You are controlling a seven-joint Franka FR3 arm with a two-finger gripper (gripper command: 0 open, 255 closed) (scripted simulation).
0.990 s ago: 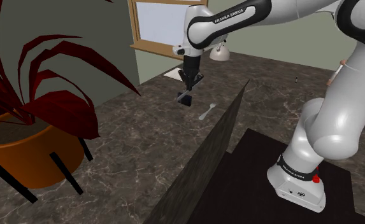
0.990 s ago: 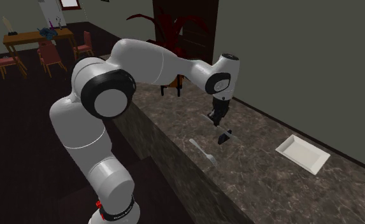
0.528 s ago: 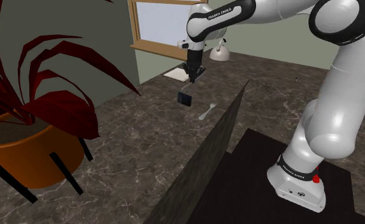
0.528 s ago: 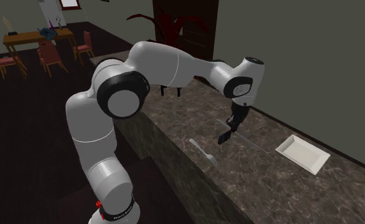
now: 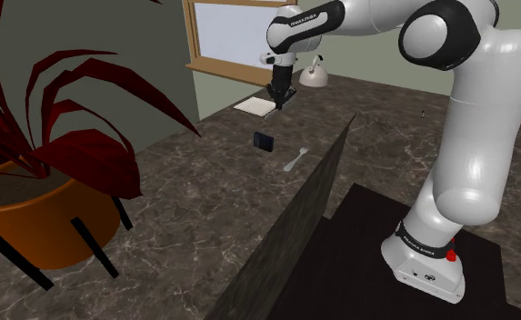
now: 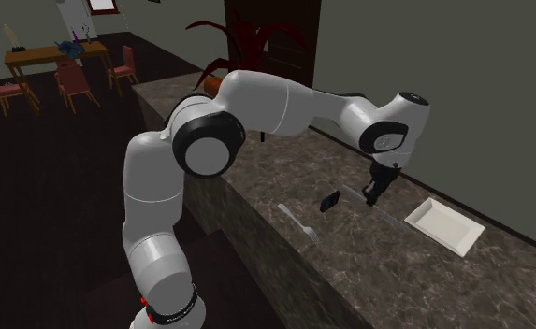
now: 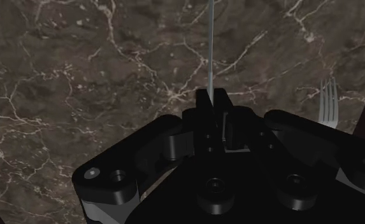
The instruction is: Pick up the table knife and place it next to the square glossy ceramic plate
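Swinging across the dark marbled stone counter (image 5: 195, 191), the all-black two-finger gripper (image 5: 279, 97) is now hanging just beside the white square glossy plate (image 5: 255, 105). A second ago it was sitting right over the small flat black object (image 5: 265, 141). That object and the pale metal fork (image 5: 295, 162) are lying where they were, mid-counter, near the edge facing the stand.

I am watching the wrist view for the grip. The fingers (image 7: 204, 100) are pinching nearly closed on the thin pale table knife (image 7: 210, 44). It is showing edge-on as a bare line, running straight out from the fingertips until the frame cuts it off. I am not making out its handle, and the part between the fingers is hidden. The fork (image 7: 327, 102) is peeking past the gripper's body with only its tines showing.

In the second exterior view the gripper (image 6: 372, 198) is hovering between the black object (image 6: 328, 201) and the plate (image 6: 444, 225), which is lying near the counter's wall-side edge. There the knife is at most a faint streak. I am unable to tell how far the fingertips are above the stone.
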